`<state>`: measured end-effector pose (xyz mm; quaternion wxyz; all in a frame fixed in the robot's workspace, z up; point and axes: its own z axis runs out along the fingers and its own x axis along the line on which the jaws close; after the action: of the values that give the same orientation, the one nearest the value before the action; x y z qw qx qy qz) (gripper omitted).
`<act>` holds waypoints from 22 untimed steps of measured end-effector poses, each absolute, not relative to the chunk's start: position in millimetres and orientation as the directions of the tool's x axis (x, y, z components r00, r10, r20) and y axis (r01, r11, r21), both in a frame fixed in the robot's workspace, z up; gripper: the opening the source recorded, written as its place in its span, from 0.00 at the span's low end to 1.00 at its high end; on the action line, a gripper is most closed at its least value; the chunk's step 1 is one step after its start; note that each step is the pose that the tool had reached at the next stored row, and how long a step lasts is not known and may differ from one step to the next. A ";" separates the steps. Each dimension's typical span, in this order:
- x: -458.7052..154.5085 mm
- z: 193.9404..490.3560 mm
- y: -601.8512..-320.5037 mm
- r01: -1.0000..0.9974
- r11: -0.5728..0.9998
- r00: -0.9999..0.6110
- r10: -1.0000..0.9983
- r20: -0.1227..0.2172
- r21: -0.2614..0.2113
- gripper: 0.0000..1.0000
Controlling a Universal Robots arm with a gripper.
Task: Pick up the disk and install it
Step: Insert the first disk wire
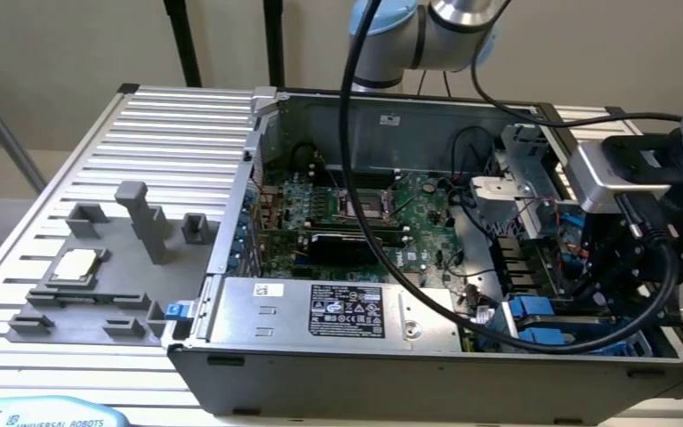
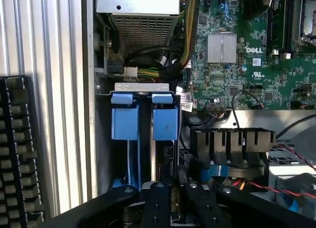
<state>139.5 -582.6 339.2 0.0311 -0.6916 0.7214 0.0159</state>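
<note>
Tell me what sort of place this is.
Probably a robotics lab bench set up for PC assembly. An open computer case with its motherboard exposed sits on a ribbed aluminium table, next to a grey fixture holding a chip. A robot arm reaches over it.

bay: blue carriers (image 2: 144, 117) fill it; cables (image 2: 163, 60) crowd beside

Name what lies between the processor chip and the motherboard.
In the exterior view, grey fixture posts and the case's side wall stand between the chip and the motherboard.
</note>
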 end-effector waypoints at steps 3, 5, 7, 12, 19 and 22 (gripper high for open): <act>139.5 339.2 -581.4 -0.998 0.056 -0.054 -0.996 -0.065 -0.020 0.17; 139.4 339.2 -580.2 -0.998 0.062 -0.061 -0.996 -0.064 -0.020 0.17; 139.5 339.0 -579.2 -0.997 0.068 -0.066 -0.996 -0.063 -0.020 0.17; 139.7 338.3 -578.7 -0.997 0.076 -0.075 -0.996 -0.055 -0.021 0.17; 139.7 336.8 -578.1 -0.996 0.081 -0.080 -0.996 -0.042 -0.022 0.17; 139.7 335.7 -577.3 -0.996 0.082 -0.081 -0.996 -0.041 -0.022 0.17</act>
<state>139.7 -577.3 335.7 0.0225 -0.6774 0.7352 0.0056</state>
